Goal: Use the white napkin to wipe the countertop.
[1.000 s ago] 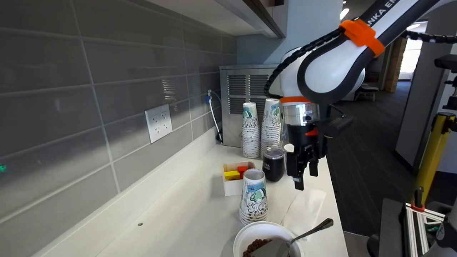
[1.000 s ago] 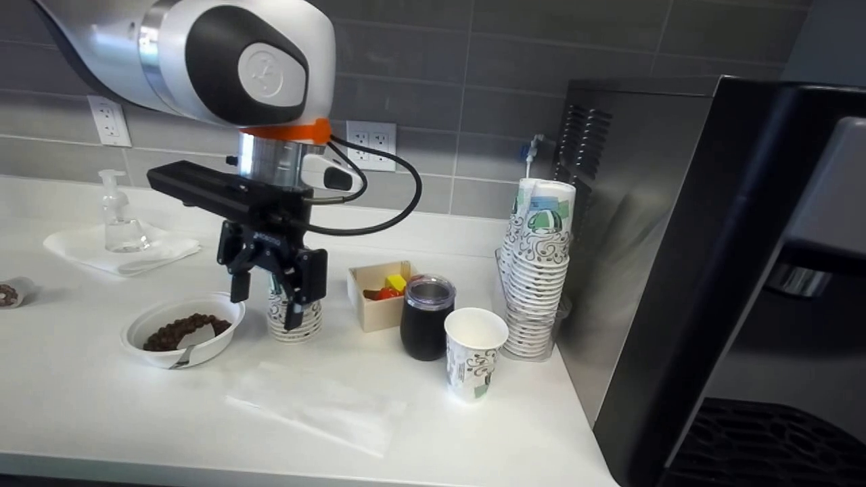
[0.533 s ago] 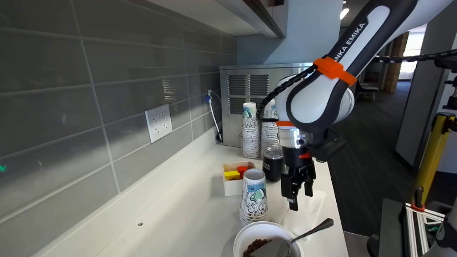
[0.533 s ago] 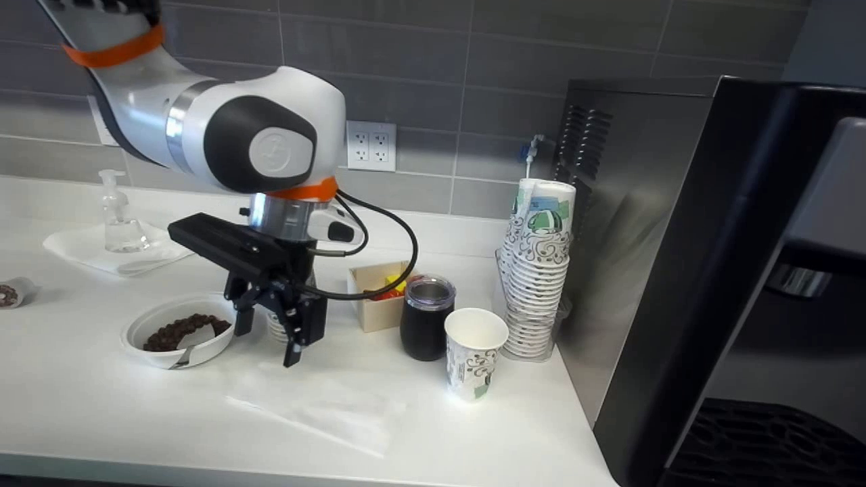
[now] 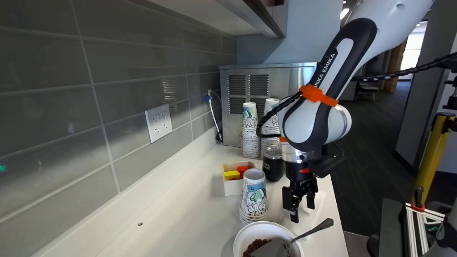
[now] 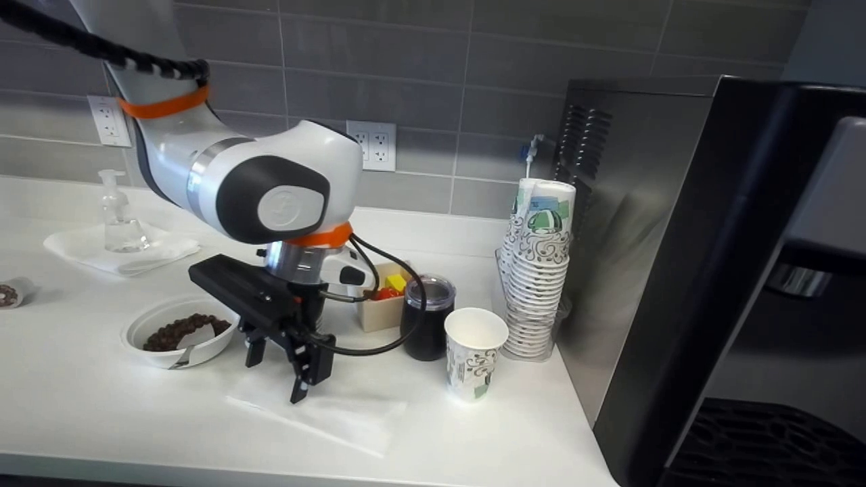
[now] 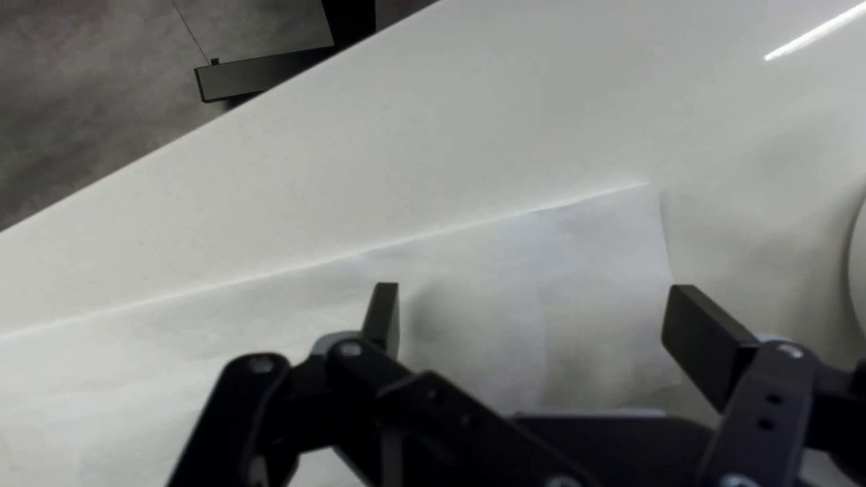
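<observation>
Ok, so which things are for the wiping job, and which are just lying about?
For the wiping:
white napkin
countertop
gripper, open above the napkin

Just lying about:
white bowl and spoon
paper cups
black tumbler
little box
pump bottle and white sheet under it

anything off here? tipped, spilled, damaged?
Yes: at the left edge of an exterior view, a small cup-like container lies on its side on the countertop, brown pieces showing at one end, as if tipped over. No spill shows in frame.
</observation>
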You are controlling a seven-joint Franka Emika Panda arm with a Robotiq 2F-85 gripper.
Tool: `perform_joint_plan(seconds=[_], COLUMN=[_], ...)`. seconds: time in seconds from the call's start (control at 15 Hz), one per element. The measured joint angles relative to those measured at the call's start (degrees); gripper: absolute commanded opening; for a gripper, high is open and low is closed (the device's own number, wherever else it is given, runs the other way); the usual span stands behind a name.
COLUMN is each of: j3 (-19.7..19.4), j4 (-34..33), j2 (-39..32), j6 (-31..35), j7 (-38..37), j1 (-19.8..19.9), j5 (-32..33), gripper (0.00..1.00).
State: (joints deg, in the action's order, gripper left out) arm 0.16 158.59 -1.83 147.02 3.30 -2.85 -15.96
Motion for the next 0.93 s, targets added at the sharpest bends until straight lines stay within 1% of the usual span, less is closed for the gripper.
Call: perform_joint_plan(seconds=[0.07, 0.13, 0.2, 0.33, 0.73, 0.8, 0.93], j3=[0.0, 0.0, 0.0, 0.1, 1.0, 1.0, 1.0], j4=[-0.1, -0.1, -0.1, -0.2, -0.8, -0.8, -0.9], j2=[-0.8, -1.5, -2.1, -3.0, -3.4, -3.4, -3.4], j6=[0.9, 1.7, 2.5, 3.7, 4.7, 4.7, 4.8], j7=[0.1, 0.1, 0.1, 0.0, 0.0, -0.1, -0.6], j1=[0.1, 0.3, 0.4, 0.7, 1.0, 1.1, 1.1], j5=[-0.4, -0.6, -0.6, -0.6, -1.5, -1.5, -1.5], gripper=[0.75, 0.73, 0.66, 0.49, 0.05, 0.0, 0.0])
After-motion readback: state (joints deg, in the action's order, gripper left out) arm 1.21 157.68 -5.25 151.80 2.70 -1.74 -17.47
